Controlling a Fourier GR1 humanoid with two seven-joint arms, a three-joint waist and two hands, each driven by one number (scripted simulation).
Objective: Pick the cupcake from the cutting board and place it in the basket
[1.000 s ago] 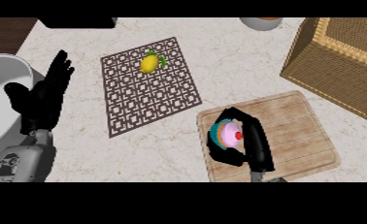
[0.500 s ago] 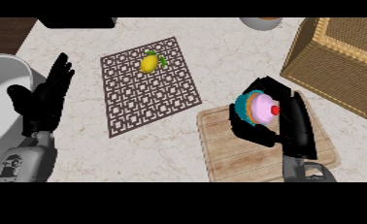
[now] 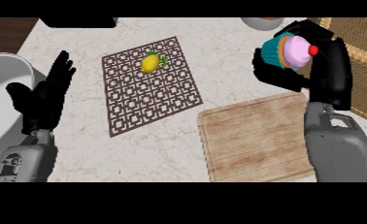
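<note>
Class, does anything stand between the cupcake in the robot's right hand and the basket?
Nothing visible does. The right hand holds the cupcake just beside the basket at the upper right; only the hand itself lies between them.

A: Pale grained wood on the cutting board (image 3: 251, 140); woven wicker on the basket (image 3: 358, 30)
B: Smooth veined stone for the counter (image 3: 215, 34), matt black on the right hand (image 3: 326, 68), ridged paper round the cupcake (image 3: 290, 53)
</note>
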